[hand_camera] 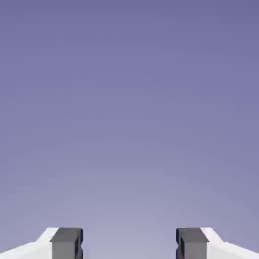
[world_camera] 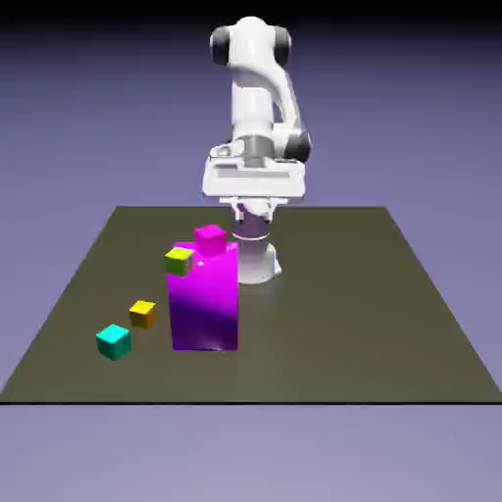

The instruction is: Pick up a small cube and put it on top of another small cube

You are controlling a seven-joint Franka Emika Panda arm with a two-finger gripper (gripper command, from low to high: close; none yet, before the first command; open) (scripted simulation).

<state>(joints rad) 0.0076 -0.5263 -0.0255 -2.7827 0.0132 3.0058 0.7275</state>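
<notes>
The tool [hand_camera: 129, 244] hangs before the robot's base, its fingers apart with only the blue-violet backdrop [hand_camera: 129, 116] showing between them in the hand view. Above it, the white arm [world_camera: 252, 93] rises at the far side of the dark counter [world_camera: 343, 314]. To the exterior view's left and nearer the camera, a tall magenta block [world_camera: 204, 309] stands upright. The magenta cube [world_camera: 210, 239] and the yellow-green cube [world_camera: 179, 261] appear at its top edge and upper left corner; whether either touches the block cannot be told. Farther left, the orange cube [world_camera: 143, 314] rests on the counter, apart from the block. The teal cube [world_camera: 114, 341], leftmost and nearer than the orange one, sits on the counter, well apart from the tool.
</notes>
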